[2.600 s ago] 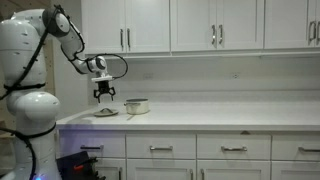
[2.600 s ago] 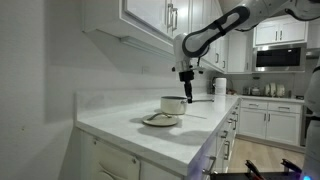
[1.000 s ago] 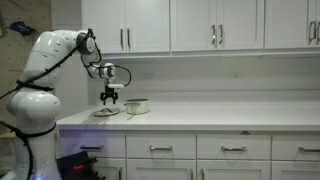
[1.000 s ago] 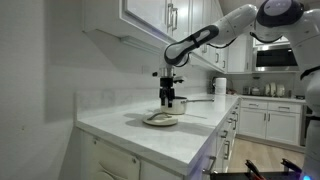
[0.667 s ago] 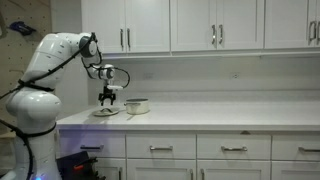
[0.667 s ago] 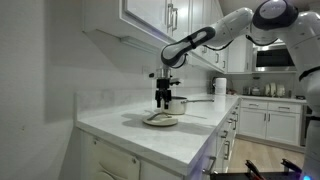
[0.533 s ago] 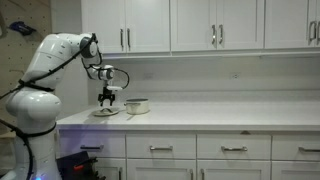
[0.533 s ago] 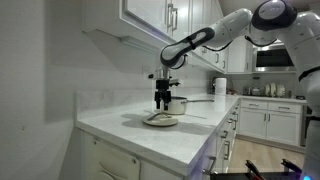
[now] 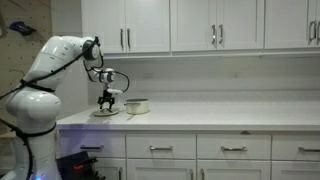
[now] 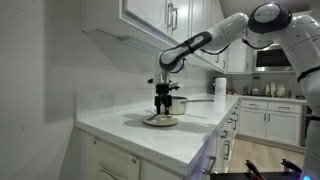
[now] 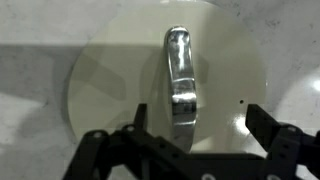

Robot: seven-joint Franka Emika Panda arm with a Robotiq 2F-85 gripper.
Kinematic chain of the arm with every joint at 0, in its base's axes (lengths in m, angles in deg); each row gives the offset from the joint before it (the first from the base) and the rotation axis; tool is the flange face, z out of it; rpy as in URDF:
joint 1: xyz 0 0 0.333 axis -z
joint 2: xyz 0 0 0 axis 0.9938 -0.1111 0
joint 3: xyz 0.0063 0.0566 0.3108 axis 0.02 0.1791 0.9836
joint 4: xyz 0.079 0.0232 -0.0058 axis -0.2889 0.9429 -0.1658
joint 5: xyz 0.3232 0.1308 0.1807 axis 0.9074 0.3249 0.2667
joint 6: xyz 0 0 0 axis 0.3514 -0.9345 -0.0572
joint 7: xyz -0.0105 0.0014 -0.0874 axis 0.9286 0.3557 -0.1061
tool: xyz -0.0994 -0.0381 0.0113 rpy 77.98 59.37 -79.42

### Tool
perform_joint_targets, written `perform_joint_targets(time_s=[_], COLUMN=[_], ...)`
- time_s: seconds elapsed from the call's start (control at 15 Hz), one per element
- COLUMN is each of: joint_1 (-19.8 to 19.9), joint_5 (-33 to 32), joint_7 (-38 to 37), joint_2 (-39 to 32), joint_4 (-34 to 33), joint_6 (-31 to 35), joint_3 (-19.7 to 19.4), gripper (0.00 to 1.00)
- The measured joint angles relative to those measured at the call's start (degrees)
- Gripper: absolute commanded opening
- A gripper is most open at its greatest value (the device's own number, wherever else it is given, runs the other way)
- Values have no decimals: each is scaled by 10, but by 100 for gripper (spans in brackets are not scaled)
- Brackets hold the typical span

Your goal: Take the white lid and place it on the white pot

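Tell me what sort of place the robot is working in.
Most likely a home-style kitchen: white wall cabinets above a long pale countertop, drawers beneath it, and what looks like a built-in microwave farther along.

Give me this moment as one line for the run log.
stage: pre-grasp | gripper: open, over white lid, straddling its handle | white lid: flat on counter beside white pot | white pot: no lid on

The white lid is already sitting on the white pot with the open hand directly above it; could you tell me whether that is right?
Not quite. The white lid is not on the white pot; it lies on the counter beside the pot, as an exterior view shows. The open hand is indeed directly above the lid.
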Motion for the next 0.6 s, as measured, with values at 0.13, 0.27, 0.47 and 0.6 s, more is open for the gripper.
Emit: perform_joint_targets(time_s=[0.13,0.27,0.47,0.6], joint_1=[0,0,0,0], joint_5=[0,0,0,0], joint_7=[2,2,2,2], joint_2=[-10,-19,-34,-40], joint_4=[-7,-14,-29,-41], joint_6=[-3,-5,-11,-14], joint_3=[0,0,0,0], gripper=[94,70,52,36])
